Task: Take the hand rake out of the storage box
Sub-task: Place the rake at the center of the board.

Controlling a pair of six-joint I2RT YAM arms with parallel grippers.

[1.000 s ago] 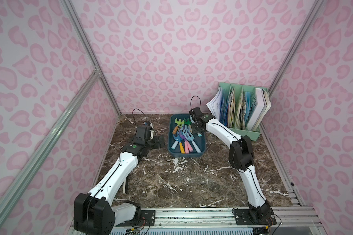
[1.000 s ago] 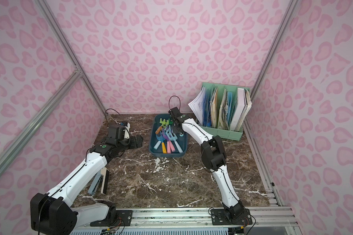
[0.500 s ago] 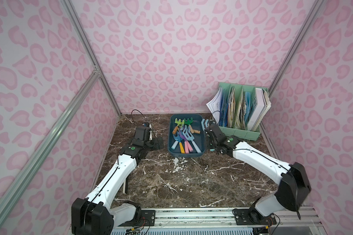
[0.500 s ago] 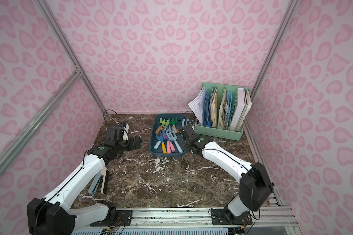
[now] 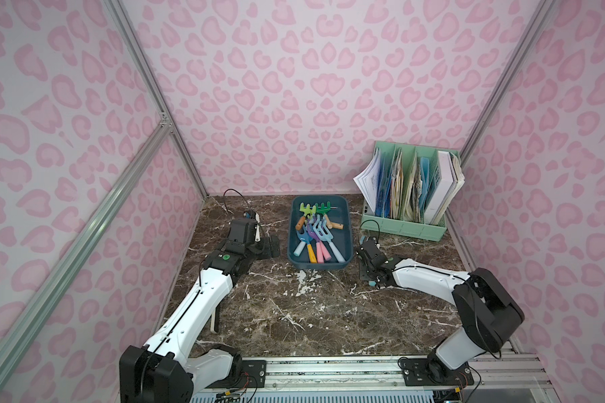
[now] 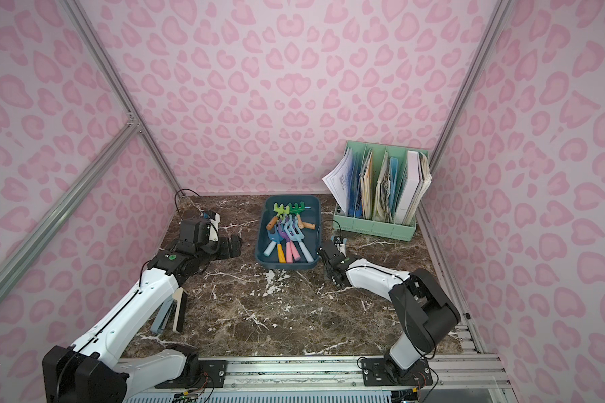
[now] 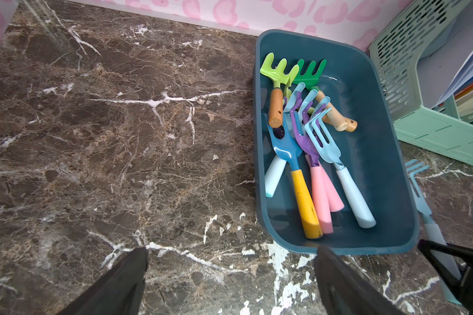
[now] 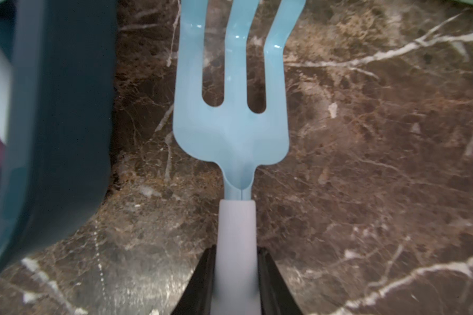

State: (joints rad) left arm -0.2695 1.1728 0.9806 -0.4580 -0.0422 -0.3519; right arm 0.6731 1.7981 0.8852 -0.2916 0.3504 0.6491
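Closed the right end effector (image 8: 236, 267) to a narrow gap on the pale grey handle of the light blue hand rake (image 8: 231, 131), with both black jaws pressed against the handle's sides. Found that hand rake outside the storage box (image 5: 344, 244), just to the right of its right wall near the near right corner, over the brown marble worktop (image 5: 294, 314). Pointed its three tines toward the far side, roughly parallel to the box wall. Could not tell whether the tines touched the worktop or hung just above it.

Spread the left end effector (image 7: 231, 259) fully wide and gripped nothing with it. Placed it high over bare worktop to the left of the box, with one of its fingers (image 7: 336, 275) just beside the near left corner.

Counted several more garden tools inside the box: two green rakes (image 7: 292, 72) with wooden handles at the far end, plus a purple fork (image 7: 306, 141), a blue trowel (image 7: 287, 147) with a yellow handle and another light blue fork (image 7: 325, 139), overlapping in a heap.

Noted a mint-green file organizer (image 5: 402, 228), stuffed with papers, at the far right, well apart from both end effectors.
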